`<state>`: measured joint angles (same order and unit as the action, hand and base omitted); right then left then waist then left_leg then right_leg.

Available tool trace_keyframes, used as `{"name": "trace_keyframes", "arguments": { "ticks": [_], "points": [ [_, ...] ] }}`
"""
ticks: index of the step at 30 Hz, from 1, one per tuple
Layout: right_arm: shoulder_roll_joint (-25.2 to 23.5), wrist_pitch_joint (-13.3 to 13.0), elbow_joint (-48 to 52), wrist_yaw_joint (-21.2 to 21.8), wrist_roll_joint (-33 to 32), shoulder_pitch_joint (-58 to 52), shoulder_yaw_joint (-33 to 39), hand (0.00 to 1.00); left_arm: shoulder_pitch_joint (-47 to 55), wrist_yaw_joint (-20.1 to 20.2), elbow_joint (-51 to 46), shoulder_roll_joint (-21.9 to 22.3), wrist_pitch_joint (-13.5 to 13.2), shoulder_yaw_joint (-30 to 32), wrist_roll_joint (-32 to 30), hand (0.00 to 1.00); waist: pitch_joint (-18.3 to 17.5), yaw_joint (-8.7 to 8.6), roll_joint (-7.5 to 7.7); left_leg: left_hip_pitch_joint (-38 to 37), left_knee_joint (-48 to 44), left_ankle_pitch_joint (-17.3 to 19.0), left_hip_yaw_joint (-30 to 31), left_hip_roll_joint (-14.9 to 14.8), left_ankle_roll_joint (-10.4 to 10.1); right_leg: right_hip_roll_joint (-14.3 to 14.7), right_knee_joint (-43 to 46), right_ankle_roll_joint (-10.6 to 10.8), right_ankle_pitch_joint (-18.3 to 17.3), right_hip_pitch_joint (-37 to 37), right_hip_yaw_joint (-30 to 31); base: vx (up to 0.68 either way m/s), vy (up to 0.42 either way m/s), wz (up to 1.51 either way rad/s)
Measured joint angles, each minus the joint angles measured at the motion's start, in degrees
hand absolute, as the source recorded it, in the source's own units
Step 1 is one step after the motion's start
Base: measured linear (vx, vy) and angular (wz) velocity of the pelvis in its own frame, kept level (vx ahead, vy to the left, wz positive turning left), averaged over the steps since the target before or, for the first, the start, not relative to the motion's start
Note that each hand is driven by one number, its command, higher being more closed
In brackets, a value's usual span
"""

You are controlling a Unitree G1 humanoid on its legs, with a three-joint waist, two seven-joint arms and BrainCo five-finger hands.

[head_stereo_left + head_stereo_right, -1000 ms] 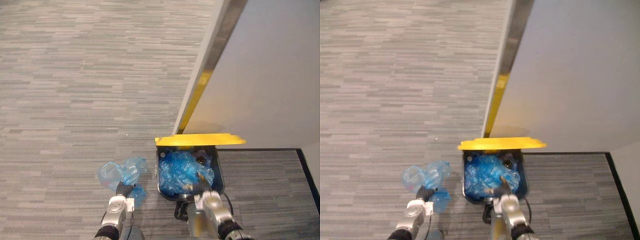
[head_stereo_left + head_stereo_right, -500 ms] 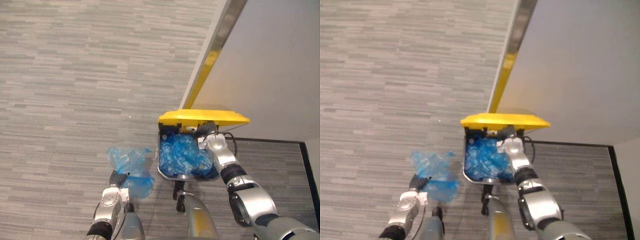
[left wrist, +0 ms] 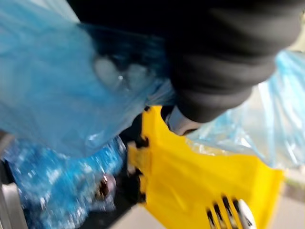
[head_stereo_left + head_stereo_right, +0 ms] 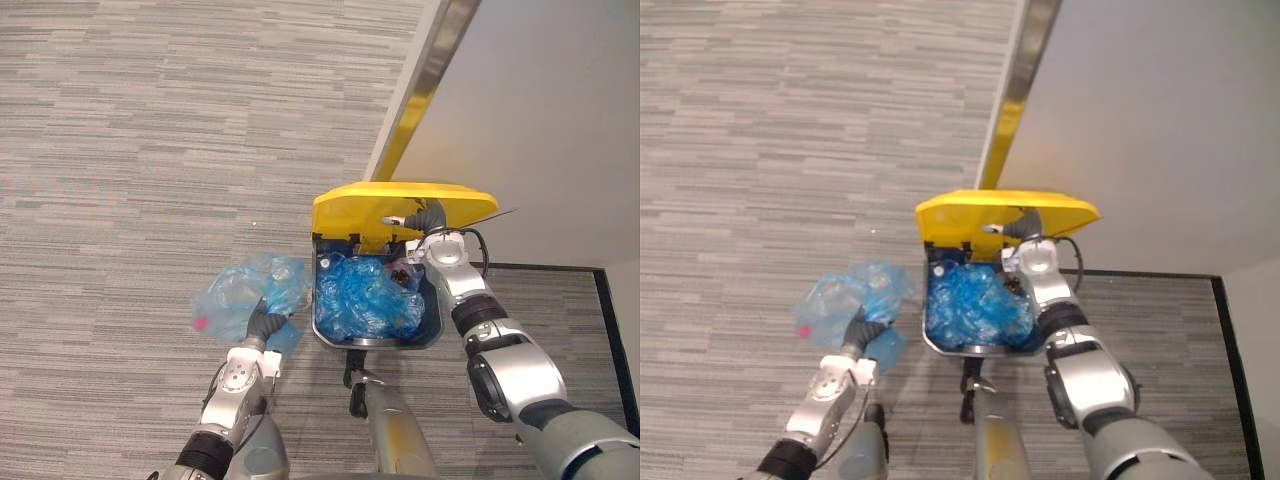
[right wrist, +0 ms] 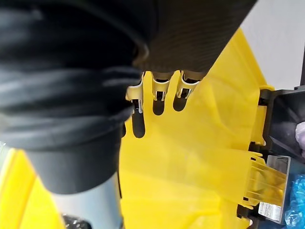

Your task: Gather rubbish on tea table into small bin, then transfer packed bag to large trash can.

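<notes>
A dark grey trash can (image 4: 432,335) with a yellow lid (image 4: 400,205) stands on the carpet against the wall, with crumpled blue bags (image 4: 365,300) inside. My right hand (image 4: 428,222) reaches over the can, its straight fingers (image 5: 159,81) pressed against the lid's (image 5: 190,157) underside, holding it up. Just left of the can, my left hand (image 4: 262,325) is shut on the neck of a packed translucent blue bag (image 4: 238,295), which hangs beside the can's left wall. The left wrist view shows this bag (image 3: 47,86) close to the raised lid (image 3: 200,186).
A white wall (image 4: 540,120) with a metal edge strip (image 4: 425,90) rises behind the can, and a black baseboard (image 4: 560,268) runs along its foot. Grey striped carpet (image 4: 150,150) stretches to the left and ahead.
My right hand has gone from near my body to the lid and tipped it further up. My left hand has lifted the blue bag closer to the can's side.
</notes>
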<state>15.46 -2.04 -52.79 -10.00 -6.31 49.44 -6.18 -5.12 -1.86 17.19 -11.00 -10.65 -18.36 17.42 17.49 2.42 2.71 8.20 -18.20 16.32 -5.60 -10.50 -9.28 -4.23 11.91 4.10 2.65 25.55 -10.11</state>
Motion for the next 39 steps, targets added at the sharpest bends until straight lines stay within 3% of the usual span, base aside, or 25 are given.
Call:
{"name": "trace_keyframes", "arguments": {
  "ticks": [9,16,21,25,31,36,37,39],
  "points": [
    [0.61,0.86,-0.07,0.78,-1.39,1.16,-0.99,0.00,-5.72,1.15,-12.18,0.66,-1.50,-8.88,5.14,1.00,0.19,-0.47,-0.16,0.74,-2.92,1.85,-0.12,-0.20,0.21,0.27,0.01,0.05,0.20,-0.40,0.68,0.02,0.006,-0.03],
    [0.74,1.35,-0.05,1.27,-2.12,2.35,-1.41,0.00,-9.57,1.12,-13.29,2.22,-1.59,-14.98,5.33,1.00,0.61,-0.75,-0.25,0.66,-3.25,2.33,-0.44,-0.55,0.04,0.73,-0.03,0.05,0.20,-0.34,1.05,0.02,-0.009,-0.03],
    [0.99,1.36,1.65,1.40,-2.61,3.82,-1.52,0.00,-12.95,0.79,-13.07,3.43,-1.59,-15.77,4.42,1.00,1.24,-1.46,-0.26,1.97,-3.59,2.58,-1.23,-1.16,-0.33,1.42,-0.01,-0.18,0.37,1.31,1.62,0.03,-0.029,-0.09],
    [3.29,1.38,6.04,1.44,-2.59,3.82,-1.76,0.00,-18.83,0.20,-4.27,4.23,-1.37,-16.44,1.23,1.00,2.86,-2.18,-0.58,3.65,-4.55,2.81,-1.58,-1.86,-0.46,1.96,0.05,-0.44,0.56,2.71,1.70,0.03,-0.028,-0.05],
    [4.60,0.96,12.65,1.06,-2.60,3.77,-1.75,0.00,-25.18,-0.94,11.16,4.25,1.07,-15.69,-6.39,1.00,5.12,-3.22,-0.53,7.87,-6.14,3.04,-2.02,-2.27,-0.74,2.34,0.81,-0.96,0.92,7.09,2.35,0.02,-0.029,-0.07],
    [2.69,0.57,17.26,0.53,-2.75,1.39,-1.74,0.00,-29.75,-2.94,21.61,5.00,2.76,-13.95,-11.96,1.00,5.31,-3.38,-0.48,8.95,-6.84,3.36,-3.13,-3.27,-1.21,3.22,0.94,-1.25,1.12,8.55,2.94,0.04,-0.024,-0.12],
    [1.86,0.33,18.71,0.31,-2.78,0.23,-1.75,0.00,-30.75,-2.99,23.18,5.37,2.93,-13.84,-13.49,0.00,5.31,-3.40,-0.48,9.33,-7.01,3.52,-3.18,-3.55,-1.20,3.36,0.94,-1.25,1.12,8.82,2.86,0.00,0.000,0.00],
    [0.96,0.23,20.55,0.07,-2.83,-0.70,-1.75,0.00,-31.83,-3.01,25.34,6.68,3.44,-12.33,-15.95,0.00,5.35,-3.39,-0.40,10.13,-7.15,3.80,-3.18,-3.79,-1.17,3.43,0.93,-1.25,1.11,9.56,2.80,0.01,-0.033,-0.01]
  ]
}}
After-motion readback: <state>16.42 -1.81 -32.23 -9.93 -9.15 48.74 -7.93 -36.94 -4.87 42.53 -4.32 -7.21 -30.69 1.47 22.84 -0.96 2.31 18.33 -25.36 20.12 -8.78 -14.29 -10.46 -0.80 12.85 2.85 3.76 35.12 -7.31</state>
